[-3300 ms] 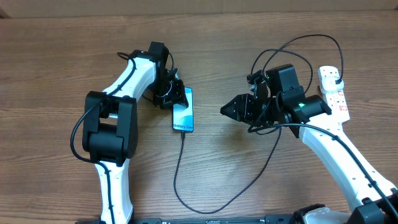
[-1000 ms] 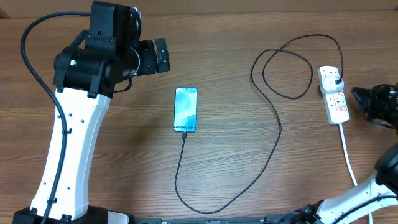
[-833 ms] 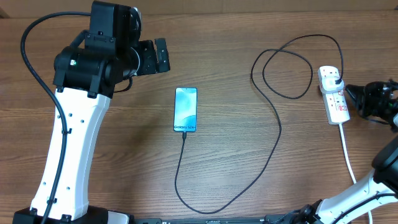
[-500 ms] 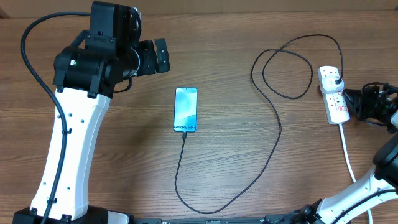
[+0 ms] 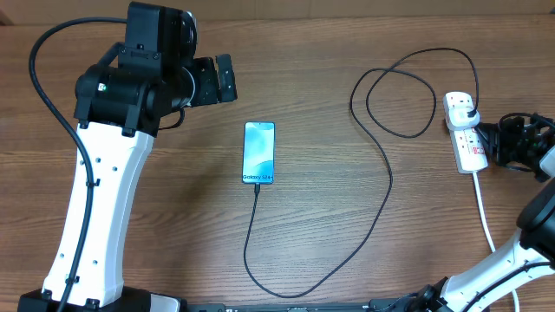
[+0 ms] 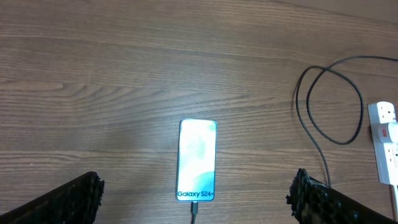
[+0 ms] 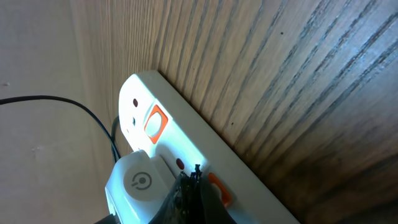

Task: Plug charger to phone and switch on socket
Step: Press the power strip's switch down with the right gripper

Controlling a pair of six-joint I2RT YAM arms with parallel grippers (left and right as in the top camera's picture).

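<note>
The phone (image 5: 258,153) lies flat mid-table with its teal screen up, and it also shows in the left wrist view (image 6: 197,158). The charger cable (image 5: 245,243) is plugged into its near short edge, loops round the table and ends at a plug in the socket (image 5: 469,139). My left gripper (image 5: 217,78) hangs open high above the phone, its fingers (image 6: 74,199) wide apart. My right gripper (image 5: 496,143) is shut at the strip's right side. In the right wrist view its tip (image 7: 198,177) rests on the socket (image 7: 186,146) beside an orange-red switch (image 7: 219,188).
The strip's thick white cord (image 5: 486,217) runs toward the table's front right. The charger cable forms a loop (image 5: 401,91) left of the strip. A second orange-red switch (image 7: 155,120) sits further along the strip.
My right gripper has moved left from the table's right edge up to the strip, its shut tip now at the switch. The left arm, phone and cable have not moved.
</note>
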